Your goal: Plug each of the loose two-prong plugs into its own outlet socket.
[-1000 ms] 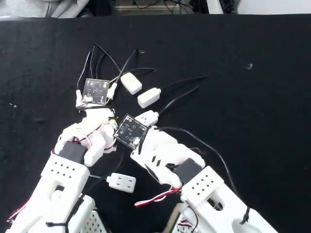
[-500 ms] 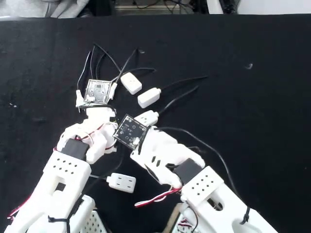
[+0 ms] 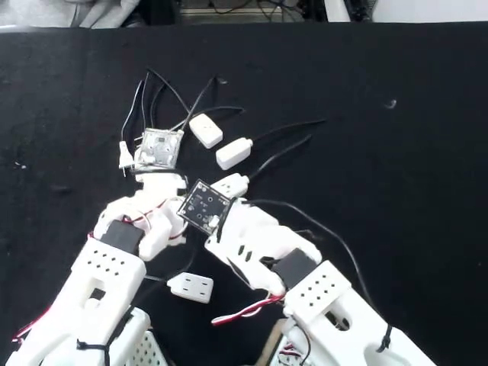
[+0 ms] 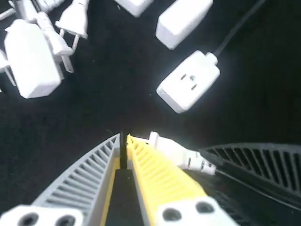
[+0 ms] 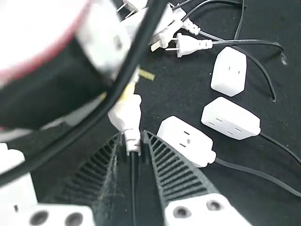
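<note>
The right tool (image 5: pixel 132 136) is clamping a plug (image 5: pixel 126 110); the left tool (image 4: pixel 123 137), pressed together alongside, is risking nudging it wide of the socket (image 5: pixel 186 140) ahead.

We see a black table (image 3: pixel 396 198) spreading under everything, its covering matte and dark. On its far right part sits a small pale mark (image 3: pixel 390 103), well apart from anything else. Near the left edge we notice a few tiny light specks (image 3: pixel 20 164). Beyond the table's far edge, we make out crumpled grey fabric (image 3: pixel 69 11) at the left, a tangle of dark cables (image 3: pixel 252 9) near the middle, and a white panel (image 3: pixel 427 9) at the right.
</note>
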Controlling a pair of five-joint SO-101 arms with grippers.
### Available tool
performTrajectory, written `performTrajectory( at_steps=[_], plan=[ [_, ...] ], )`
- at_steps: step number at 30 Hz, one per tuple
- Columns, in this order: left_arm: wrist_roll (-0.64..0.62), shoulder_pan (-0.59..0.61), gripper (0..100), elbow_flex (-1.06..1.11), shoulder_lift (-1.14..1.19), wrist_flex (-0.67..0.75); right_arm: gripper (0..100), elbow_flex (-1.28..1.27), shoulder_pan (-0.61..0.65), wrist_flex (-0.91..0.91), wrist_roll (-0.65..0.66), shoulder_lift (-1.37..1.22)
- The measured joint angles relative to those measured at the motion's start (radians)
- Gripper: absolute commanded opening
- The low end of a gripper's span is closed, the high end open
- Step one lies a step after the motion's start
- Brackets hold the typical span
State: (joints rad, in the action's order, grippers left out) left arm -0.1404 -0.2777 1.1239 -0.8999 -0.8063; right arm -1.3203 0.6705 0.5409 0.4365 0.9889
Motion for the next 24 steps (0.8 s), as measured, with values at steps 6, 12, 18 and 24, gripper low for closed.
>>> performTrajectory(
  at_steps=[6,12,18,24],
  plan=[
    [-0.003,-0.011,3,0.006,0.000,0.000,1.1,0.000,-0.002,0.000,0.000,0.000],
    [-0.003,-0.012,3,0.006,0.000,0.000,1.1,0.000,-0.008,0.000,0.000,0.000],
    [-0.003,0.040,3,0.006,0.000,0.000,1.1,0.000,-0.011,0.025,0.000,0.000],
    [-0.003,0.195,3,0.003,0.000,-0.018,1.1,0.029,-0.044,0.255,0.000,0.000]
  ],
)
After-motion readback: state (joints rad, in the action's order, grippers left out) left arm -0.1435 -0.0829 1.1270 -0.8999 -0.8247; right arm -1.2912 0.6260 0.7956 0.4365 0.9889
